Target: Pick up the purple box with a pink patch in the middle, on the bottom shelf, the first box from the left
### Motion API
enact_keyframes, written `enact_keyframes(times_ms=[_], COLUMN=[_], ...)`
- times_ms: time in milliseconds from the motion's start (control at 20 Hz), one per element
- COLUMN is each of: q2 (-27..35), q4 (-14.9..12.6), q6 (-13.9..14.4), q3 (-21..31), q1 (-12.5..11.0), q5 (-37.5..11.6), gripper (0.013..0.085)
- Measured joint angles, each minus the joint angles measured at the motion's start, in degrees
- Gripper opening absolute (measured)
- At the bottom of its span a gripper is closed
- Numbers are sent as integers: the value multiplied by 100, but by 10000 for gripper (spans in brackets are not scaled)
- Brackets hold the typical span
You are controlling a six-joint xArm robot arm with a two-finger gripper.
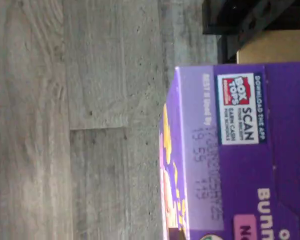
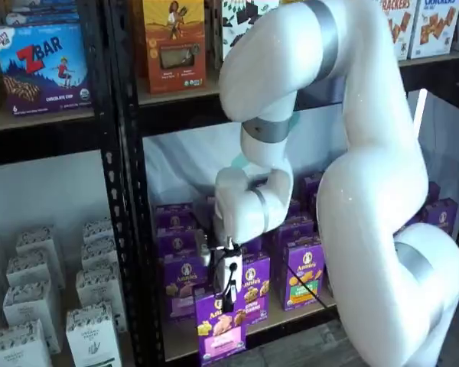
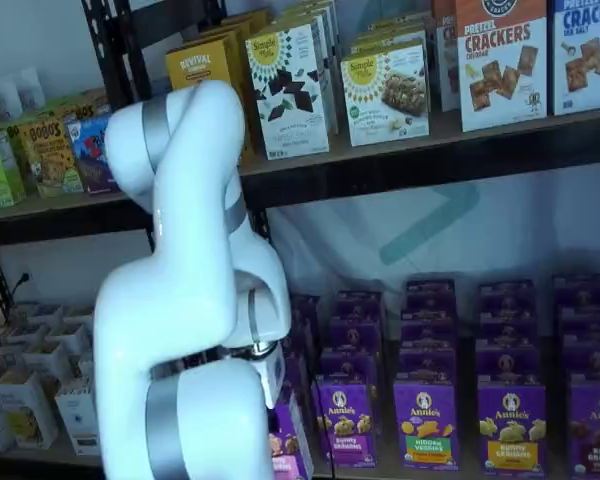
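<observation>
Behind the gripper (image 2: 228, 297), purple cartons (image 2: 304, 269) crowd the bottom shelf (image 2: 287, 317); it clenches the pink-banded purple box (image 2: 221, 327).

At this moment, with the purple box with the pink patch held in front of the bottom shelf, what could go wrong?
1. The gripper is shut only on the top of the small purple carton with the pink band; the carton hangs below the fingers and might slip or tilt.
2. The carton is close to the front edge of the tan wooden bottom shelf and the neighbouring purple carton, so a sideways move might knock them.
</observation>
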Motion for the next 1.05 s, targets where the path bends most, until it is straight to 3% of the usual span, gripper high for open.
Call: enact_keyframes(times_ms=[400, 1050], q2=[-732, -2060], q4=[456, 647], q6=[-597, -1060], q3=[799, 1515], q1=[-144, -470], q5=[-217, 239], gripper=[330, 330])
